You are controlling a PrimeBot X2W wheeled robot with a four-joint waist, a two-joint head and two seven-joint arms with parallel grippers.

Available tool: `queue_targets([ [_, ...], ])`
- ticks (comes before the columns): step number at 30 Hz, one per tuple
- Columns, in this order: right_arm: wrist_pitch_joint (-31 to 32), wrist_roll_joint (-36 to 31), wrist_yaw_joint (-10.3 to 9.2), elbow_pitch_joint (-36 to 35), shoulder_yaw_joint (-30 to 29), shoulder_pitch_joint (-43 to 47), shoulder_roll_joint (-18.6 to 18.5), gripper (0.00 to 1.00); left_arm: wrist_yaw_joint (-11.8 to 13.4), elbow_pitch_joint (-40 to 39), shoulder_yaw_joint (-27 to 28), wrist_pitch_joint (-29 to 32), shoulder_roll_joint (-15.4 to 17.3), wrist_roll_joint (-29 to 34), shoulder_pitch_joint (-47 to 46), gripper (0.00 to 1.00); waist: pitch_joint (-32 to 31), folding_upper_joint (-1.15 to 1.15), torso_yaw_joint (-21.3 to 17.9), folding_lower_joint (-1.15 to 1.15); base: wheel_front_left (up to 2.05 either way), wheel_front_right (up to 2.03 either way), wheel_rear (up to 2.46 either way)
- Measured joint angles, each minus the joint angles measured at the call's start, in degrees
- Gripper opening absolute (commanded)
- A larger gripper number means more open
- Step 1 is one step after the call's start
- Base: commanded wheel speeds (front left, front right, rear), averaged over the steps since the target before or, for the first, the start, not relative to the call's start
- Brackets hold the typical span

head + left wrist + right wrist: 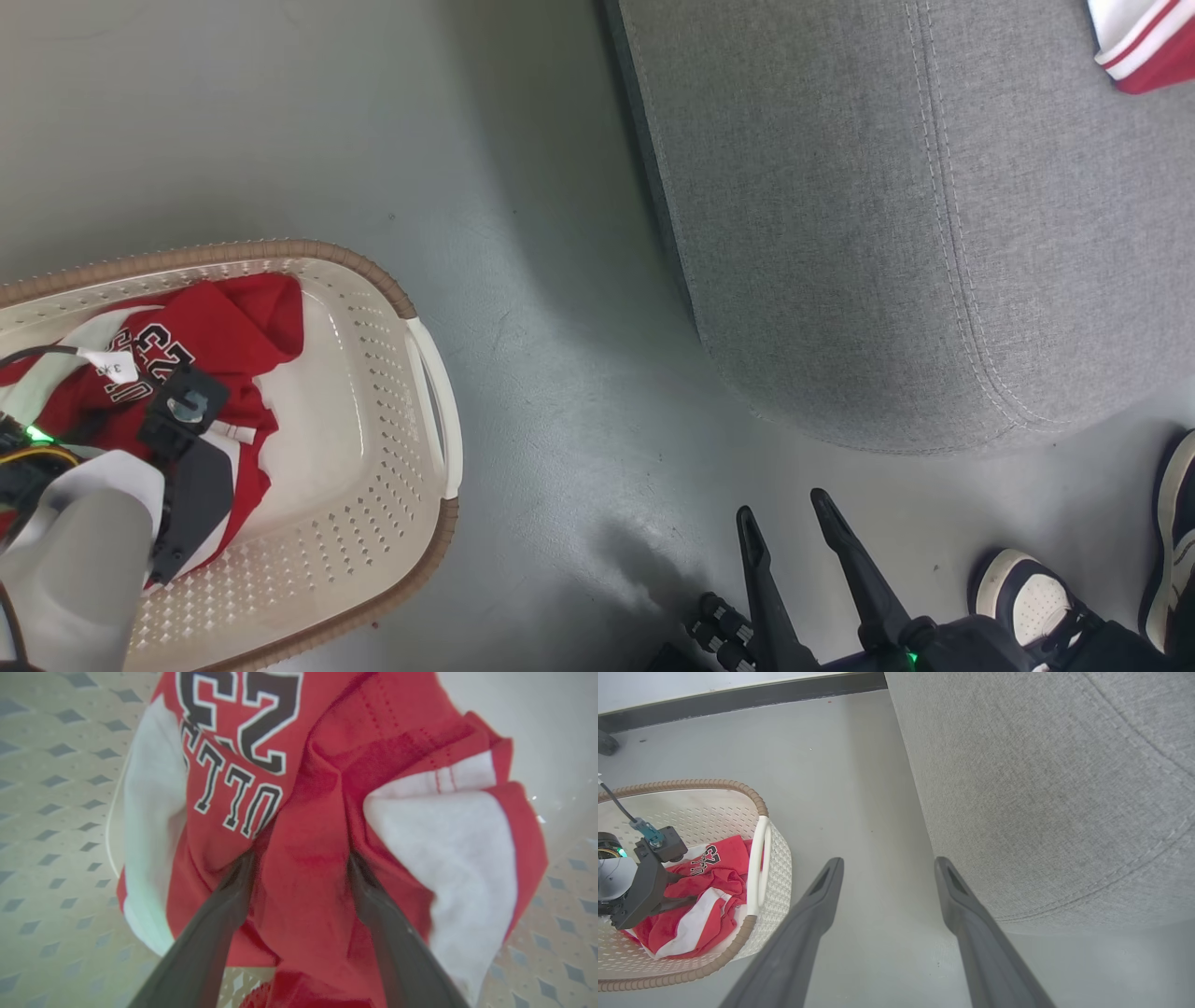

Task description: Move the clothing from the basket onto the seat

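1. Work item location: the red clothing (238, 322) lies crumpled in the basket (280, 250), numbered panel facing up. The basket stands on the floor (523, 280), apart from the seat (840, 233).
2. A striped garment (1144, 42) lies at the far corner of the seat. Judgement: that piece counts as transferred, and the basket load is the part left to move.
3. Left gripper (301, 858): the fingers are spread and the tips press into the cloth, with a ridge of red fabric standing between them. The jaws are not clamped. Judgement: this placement sets up a pinch, since closing would trap the ridge.
4. Left arm pose: the forearm reaches down into the basket, fingers aimed at its bottom.
5. Right gripper (888, 863): the fingers are spread and hold nothing. It hangs above bare floor, just beside the seat's rounded corner. Judgement: it is parked clear of the left arm's route to the seat.
6. Caution: a person's shoes (1022, 588) stand near the right gripper.
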Motion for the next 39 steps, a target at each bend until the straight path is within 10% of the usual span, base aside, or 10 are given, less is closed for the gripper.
queue_targets([
  [12,0.0,-1.7,-0.01,-2.48,-1.32,1.93,0.03,1.0,1.64,2.81,1.8,2.1,-1.22,-1.2,-1.7,1.0,0.43,0.0,0.24,0.0,0.0,0.0,0.0],
  [15,0.0,-2.34,0.0,-2.63,-1.56,2.03,0.04,1.0,1.91,3.48,2.35,2.48,-1.75,-1.7,-1.77,0.0,0.51,0.0,0.33,0.0,0.0,0.0,0.0],
  [39,-0.4,-6.06,-0.01,2.57,-3.34,-9.97,0.02,1.0,-0.63,4.8,5.33,-4.79,-2.36,-6.73,1.23,0.0,-3.72,0.0,-0.89,0.0,0.0,0.0,0.0],
])
